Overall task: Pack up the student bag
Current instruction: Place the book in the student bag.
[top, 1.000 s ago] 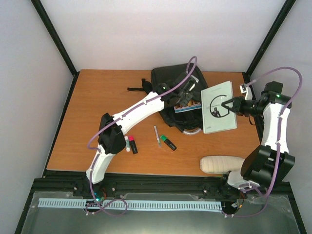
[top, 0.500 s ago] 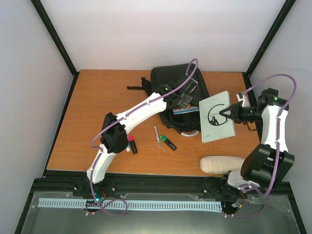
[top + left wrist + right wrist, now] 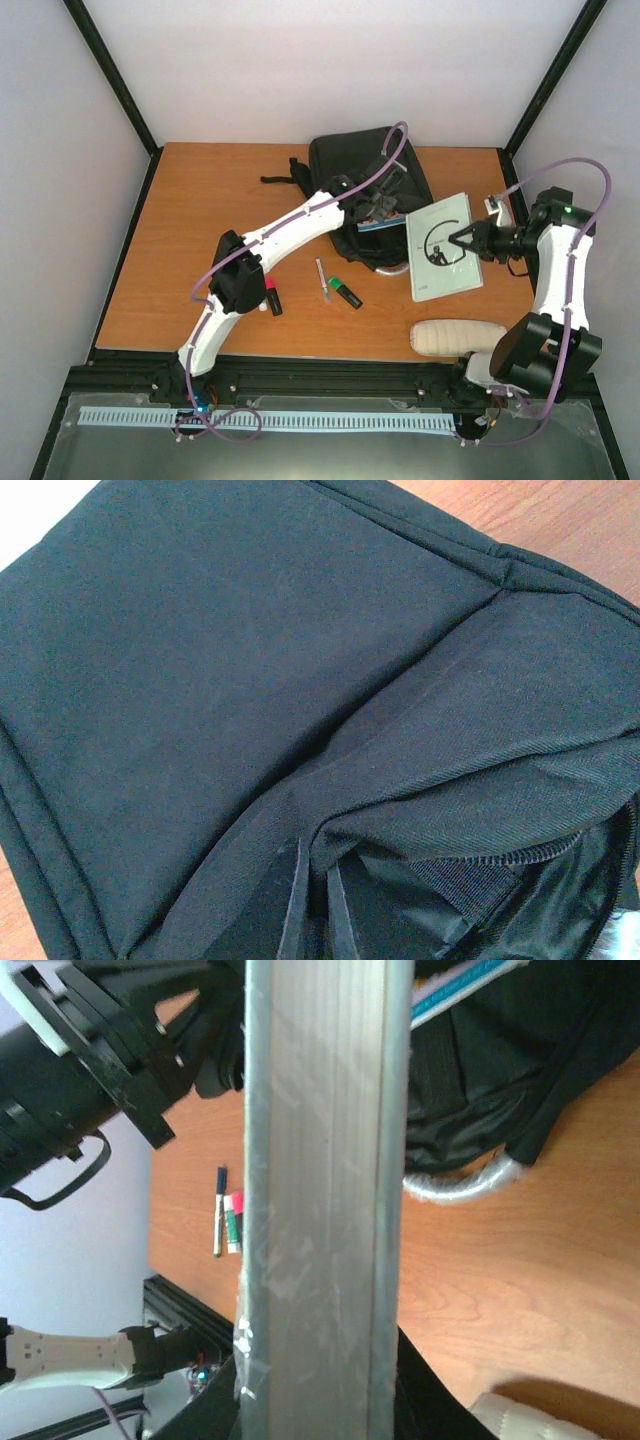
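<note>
The student bag [image 3: 352, 168] is a black fabric backpack lying at the back middle of the table, with its grey-silver handle loop [image 3: 390, 268] toward the front. My left gripper [image 3: 385, 205] is at the bag's opening. In the left wrist view its fingers [image 3: 293, 905] are shut on a fold of the bag's black fabric [image 3: 200, 660]. My right gripper [image 3: 462, 240] is shut on a white book with a black circle on its cover [image 3: 440, 262], held just right of the bag. The right wrist view shows the book's edge [image 3: 325, 1200] and the handle loop [image 3: 465, 1182].
A blue-edged item [image 3: 378, 224] lies inside the bag's opening. A pen [image 3: 321, 278], a green marker [image 3: 346, 293] and a pink-capped marker [image 3: 271, 296] lie on the table front of the bag. A cream-white rolled pouch [image 3: 455, 337] lies at the front right.
My right gripper has carried the book slightly toward the front. My left gripper has stayed nearly still with the bag's fabric.
</note>
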`<state>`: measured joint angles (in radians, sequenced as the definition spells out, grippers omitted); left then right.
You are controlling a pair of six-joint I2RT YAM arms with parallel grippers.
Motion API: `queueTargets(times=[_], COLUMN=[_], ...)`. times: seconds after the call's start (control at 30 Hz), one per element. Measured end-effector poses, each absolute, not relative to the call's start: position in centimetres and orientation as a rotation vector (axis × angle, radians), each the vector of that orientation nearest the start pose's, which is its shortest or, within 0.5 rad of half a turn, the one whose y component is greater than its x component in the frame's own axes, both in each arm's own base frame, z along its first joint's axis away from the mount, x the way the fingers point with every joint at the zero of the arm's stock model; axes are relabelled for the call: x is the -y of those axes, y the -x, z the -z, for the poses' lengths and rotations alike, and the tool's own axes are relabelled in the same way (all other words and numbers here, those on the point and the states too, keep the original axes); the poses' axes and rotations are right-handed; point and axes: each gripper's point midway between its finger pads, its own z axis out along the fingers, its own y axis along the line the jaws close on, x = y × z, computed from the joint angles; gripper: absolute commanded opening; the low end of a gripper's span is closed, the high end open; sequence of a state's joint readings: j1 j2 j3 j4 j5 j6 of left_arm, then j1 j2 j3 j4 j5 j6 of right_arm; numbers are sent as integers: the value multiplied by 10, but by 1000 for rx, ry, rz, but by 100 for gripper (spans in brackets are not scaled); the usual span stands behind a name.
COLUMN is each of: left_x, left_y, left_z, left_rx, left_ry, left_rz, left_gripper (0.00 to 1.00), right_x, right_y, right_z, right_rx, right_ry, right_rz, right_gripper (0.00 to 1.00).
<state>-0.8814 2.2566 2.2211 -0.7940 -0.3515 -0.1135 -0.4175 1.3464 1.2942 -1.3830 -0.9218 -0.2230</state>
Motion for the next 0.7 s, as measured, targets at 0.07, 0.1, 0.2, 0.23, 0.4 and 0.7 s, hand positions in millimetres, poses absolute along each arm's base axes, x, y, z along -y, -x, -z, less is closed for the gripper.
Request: queueTargets(times=[0.07,0.1,0.2,0.23,0.4,0.7], left_x=[421,421,424,424,421,405], left_y=[-423,-423,-423,-423,-420,-411], left_z=[-196,-196,-197,-199,-221,-281], left_rx=[-2225,-2226,-2228,-2229,-2203,-2117], left_ry=[-714,-709,-700,-696,-668,-613], left_rz=[81,88,117,126,171,229], left_gripper=[1,1,1,1,1,1], right_x=[-35,-36,-37,-36,-32,-62], right_y=[-263,-261,-262,-266,-293,-308], right_z=[-233,-227,-215,-214,-223,-204], right_rx=[-2506,-2516,-2550,-2548,-2482,-2537], right_ry=[-186,-207,-266,-274,-257,-177], right_rz=[-1166,-1187,-1249,-1265,-1328,-1455], right_gripper=[3,3,3,3,3,3])
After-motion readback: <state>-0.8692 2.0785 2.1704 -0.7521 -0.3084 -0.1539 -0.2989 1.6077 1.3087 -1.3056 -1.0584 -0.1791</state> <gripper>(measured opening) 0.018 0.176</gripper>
